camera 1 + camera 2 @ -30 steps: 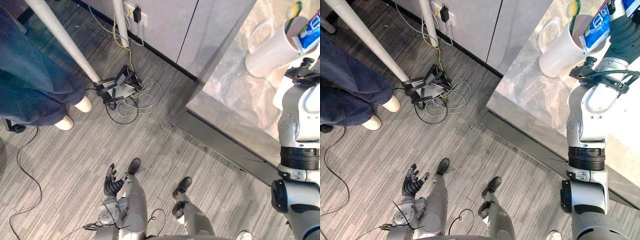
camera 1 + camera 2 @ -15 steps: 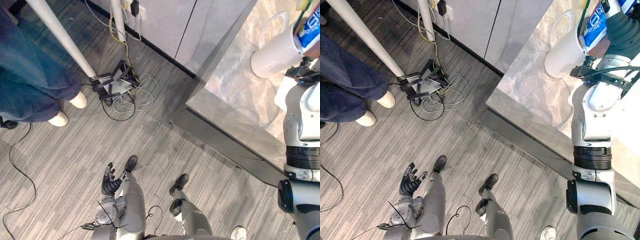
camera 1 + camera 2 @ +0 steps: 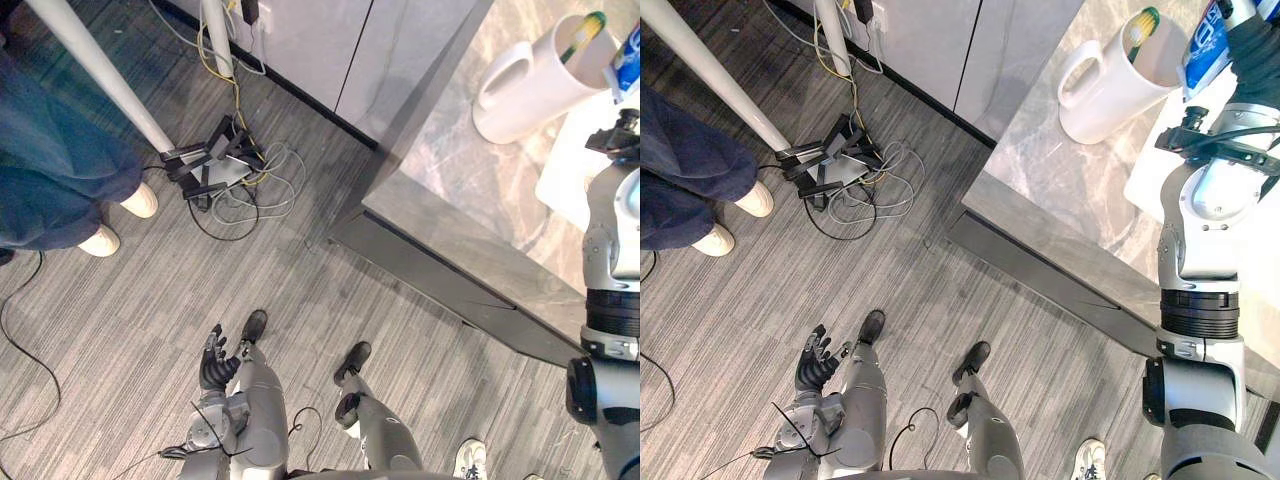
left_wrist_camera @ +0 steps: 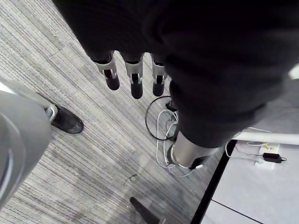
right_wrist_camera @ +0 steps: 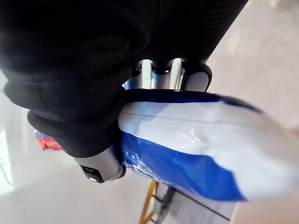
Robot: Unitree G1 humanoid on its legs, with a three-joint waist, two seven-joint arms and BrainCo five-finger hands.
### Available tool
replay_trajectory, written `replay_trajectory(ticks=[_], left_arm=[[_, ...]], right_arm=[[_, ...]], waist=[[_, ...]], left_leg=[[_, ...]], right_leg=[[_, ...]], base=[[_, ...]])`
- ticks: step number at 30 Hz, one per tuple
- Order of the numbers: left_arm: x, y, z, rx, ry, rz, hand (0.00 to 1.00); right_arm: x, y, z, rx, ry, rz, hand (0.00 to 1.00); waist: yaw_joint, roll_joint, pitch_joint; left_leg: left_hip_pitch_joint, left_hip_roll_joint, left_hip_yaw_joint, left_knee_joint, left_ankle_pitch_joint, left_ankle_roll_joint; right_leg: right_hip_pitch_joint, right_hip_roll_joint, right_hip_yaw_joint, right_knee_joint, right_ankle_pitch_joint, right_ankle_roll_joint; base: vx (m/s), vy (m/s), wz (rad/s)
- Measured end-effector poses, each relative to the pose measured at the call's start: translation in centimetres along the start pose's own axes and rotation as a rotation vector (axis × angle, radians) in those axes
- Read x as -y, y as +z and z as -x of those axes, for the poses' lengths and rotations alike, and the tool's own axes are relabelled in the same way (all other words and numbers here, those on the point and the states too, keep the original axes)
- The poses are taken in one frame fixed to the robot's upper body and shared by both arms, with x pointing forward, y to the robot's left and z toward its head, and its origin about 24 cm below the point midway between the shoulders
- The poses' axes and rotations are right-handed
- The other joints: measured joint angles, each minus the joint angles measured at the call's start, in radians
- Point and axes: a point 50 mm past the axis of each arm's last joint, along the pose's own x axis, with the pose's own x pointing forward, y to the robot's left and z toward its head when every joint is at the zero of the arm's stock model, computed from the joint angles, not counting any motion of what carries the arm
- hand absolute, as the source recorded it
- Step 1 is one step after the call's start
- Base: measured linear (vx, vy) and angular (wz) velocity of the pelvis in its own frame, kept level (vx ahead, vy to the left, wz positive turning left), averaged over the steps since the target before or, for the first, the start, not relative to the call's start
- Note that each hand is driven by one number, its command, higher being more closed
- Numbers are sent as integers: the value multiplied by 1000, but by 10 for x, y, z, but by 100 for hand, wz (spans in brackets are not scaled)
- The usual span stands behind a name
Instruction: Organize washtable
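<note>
Blue-trousered person's legs (image 3: 50, 190) stand far left of the white ceramic mug (image 3: 1105, 85). Left hand (image 3: 813, 362) hangs above the floor, well left of the mug, fingers relaxed and empty. Grey marble washtable (image 3: 1070, 190) carries the mug, which holds a green-tipped toothbrush (image 3: 1143, 20). Right hand (image 5: 161, 79), just right of the mug, clasps a blue-and-white toothpaste tube (image 3: 1207, 40).

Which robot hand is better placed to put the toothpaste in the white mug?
Right: the right robot hand grips the toothpaste by the mug; the left robot hand hangs open near the floor.
</note>
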Motion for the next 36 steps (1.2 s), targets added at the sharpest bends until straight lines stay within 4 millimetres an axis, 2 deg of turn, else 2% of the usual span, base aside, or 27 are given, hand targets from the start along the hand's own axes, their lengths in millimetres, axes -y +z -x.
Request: replay_trajectory(ticks=[11,14,19,23,29,33,36], left_arm=[[0,0,0,-1,-1,1,0],[0,0,0,-2,3,7,0],[5,-5,2,-22,5,29,0],[7,-7,3,-31,4,37,0],[11,-8,4,-37,-7,54,0],[13,-8,5,-42,-12,59,0],[14,-9,5,-44,-11,65,0]], right_arm=[[4,1,-2,-5,-16,-29,100],[6,2,-3,-4,-24,-33,100],[20,19,-8,70,-86,-43,100],[21,20,-8,75,-105,-44,100],[19,24,-14,95,-113,-64,100],[10,32,-23,126,-97,-102,100],[7,28,-23,109,-68,-84,100]], waist=[[0,1,-1],[2,2,-2],[18,27,-23],[25,33,-64],[26,37,-70],[29,61,-87],[30,65,-89]], left_leg=[[-7,0,11,17,-2,0],[-14,-2,14,17,-1,-2],[-24,-1,12,28,3,-9],[-31,-1,1,30,3,-9],[-33,5,0,30,2,-10],[-35,7,-1,30,2,-10],[-36,7,-2,30,3,-10]], right_leg=[[3,4,22,-15,-1,0],[-2,1,11,-15,-17,-12],[-2,1,-6,-15,-19,-10],[-3,1,-23,-15,-19,-10],[-2,0,-31,-15,-19,-10],[-2,1,-35,-15,-19,-10],[-2,1,-37,-16,-19,-10]], base=[[-36,-6,-2],[-27,-12,1],[4,3,2],[27,5,8],[3,1,2],[0,0,0],[0,0,0]])
